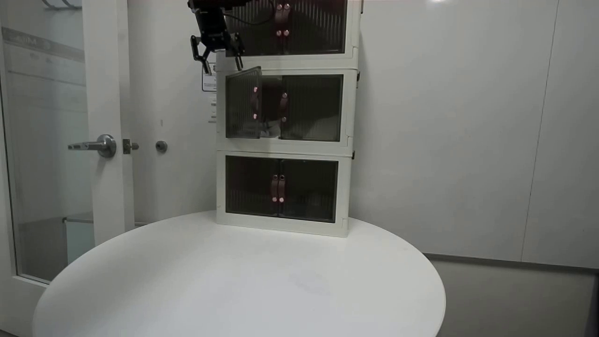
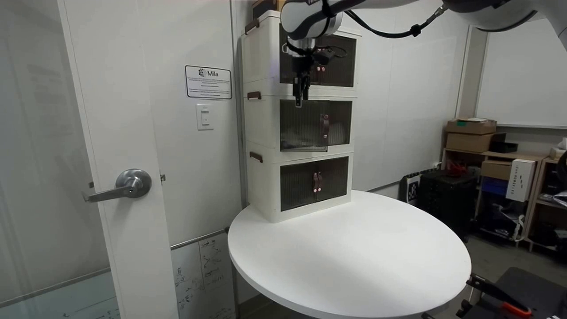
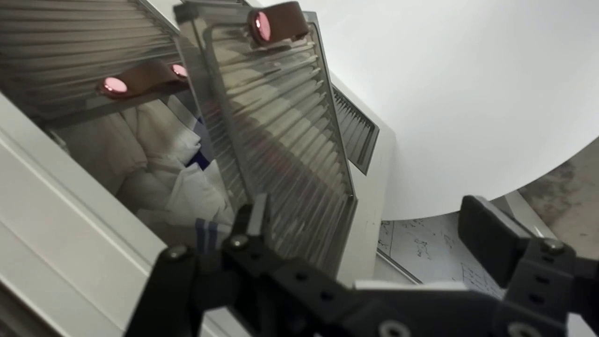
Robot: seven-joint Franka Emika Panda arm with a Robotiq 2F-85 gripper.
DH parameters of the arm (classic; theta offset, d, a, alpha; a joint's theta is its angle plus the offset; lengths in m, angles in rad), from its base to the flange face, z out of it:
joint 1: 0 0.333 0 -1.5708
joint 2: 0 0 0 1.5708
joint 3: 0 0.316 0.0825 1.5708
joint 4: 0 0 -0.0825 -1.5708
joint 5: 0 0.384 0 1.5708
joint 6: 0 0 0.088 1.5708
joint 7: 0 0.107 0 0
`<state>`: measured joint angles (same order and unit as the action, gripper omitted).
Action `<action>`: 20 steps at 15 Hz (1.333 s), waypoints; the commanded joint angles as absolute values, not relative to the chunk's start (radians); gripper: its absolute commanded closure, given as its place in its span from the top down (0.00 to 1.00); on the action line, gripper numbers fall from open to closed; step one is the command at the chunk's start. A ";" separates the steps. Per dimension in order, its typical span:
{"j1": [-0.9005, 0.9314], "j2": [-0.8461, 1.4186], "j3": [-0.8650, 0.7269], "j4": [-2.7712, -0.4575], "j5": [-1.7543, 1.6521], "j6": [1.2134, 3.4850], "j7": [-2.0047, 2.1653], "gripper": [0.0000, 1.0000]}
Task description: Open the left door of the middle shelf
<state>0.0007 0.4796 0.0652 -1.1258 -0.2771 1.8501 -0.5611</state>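
Jaws apart, gripping nothing. In an exterior view the gripper [image 1: 223,69] hangs at eleven o'clock of the left door [image 1: 242,106], ajar at nine on the middle shelf [image 1: 285,146]. Judged step: widening it; next, sweep it outward from behind.

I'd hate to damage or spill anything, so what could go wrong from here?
The jaws stand apart near the top of the left door without gripping it, so a careless sweep might knock the partly open panel shut. Inside the middle shelf, pale, soft-looking items show through the gap; they could tumble out if the door is swung wide quickly.
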 commanded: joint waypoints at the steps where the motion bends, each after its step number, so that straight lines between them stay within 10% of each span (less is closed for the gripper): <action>1: -0.003 0.427 0.075 -1.162 -0.249 1.824 -0.544 1.00; 20: -0.084 0.440 0.024 -1.193 -0.270 1.857 -0.495 1.00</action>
